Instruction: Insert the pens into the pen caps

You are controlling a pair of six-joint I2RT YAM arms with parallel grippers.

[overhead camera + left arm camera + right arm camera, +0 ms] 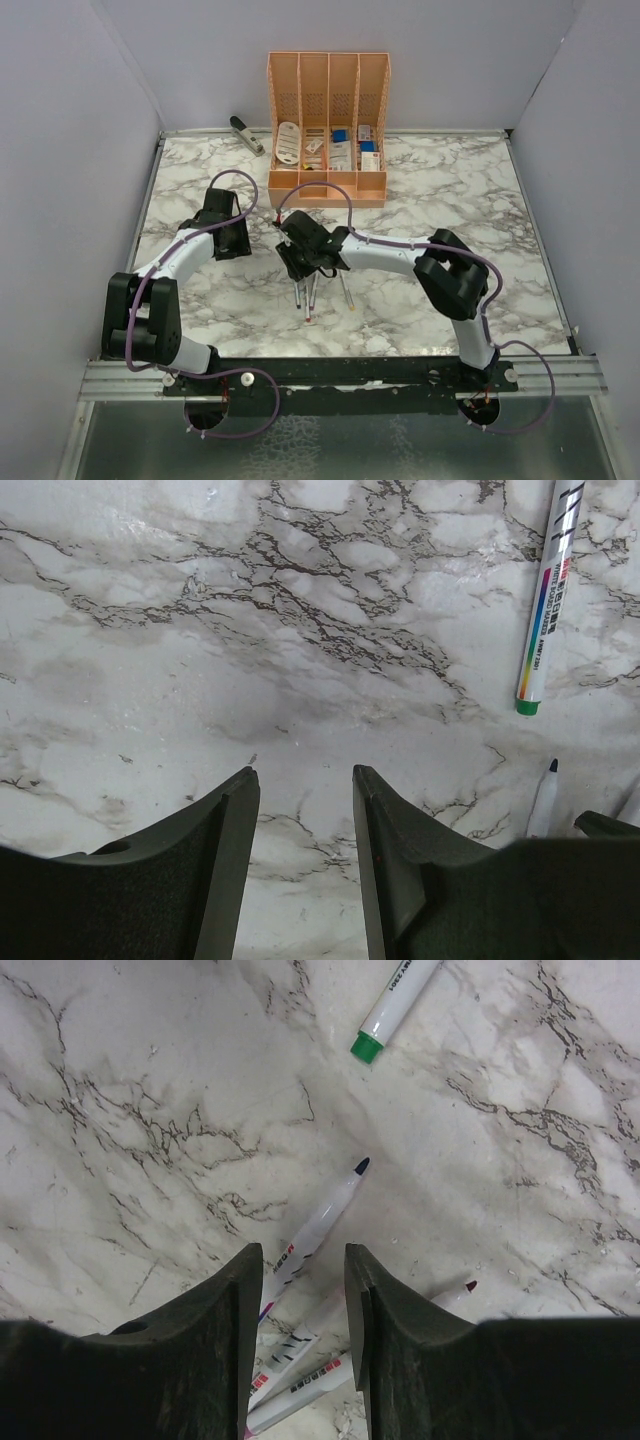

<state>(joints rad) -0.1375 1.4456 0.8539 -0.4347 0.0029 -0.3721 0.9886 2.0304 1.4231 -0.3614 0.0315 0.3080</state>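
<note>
Top view: peach organizer (327,190) at the far edge, white and blue items (342,148) in its 4 slots; pens (311,296) lie mid-table. Left wrist: my left gripper (303,775) gapes empty, green-ended pen (545,600) nearby. Right wrist: my right gripper (303,1250), jaws apart, above a blue-tipped pen (322,1218).

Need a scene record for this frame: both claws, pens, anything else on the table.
left claw: open, empty, over bare marble table
right claw: open, poised over dark-tipped pen lying flat
other pens: green-ended pen and red-tipped pen, both loose on the table
far edge: peach organizer, stapler to its left
pens held: none
</note>
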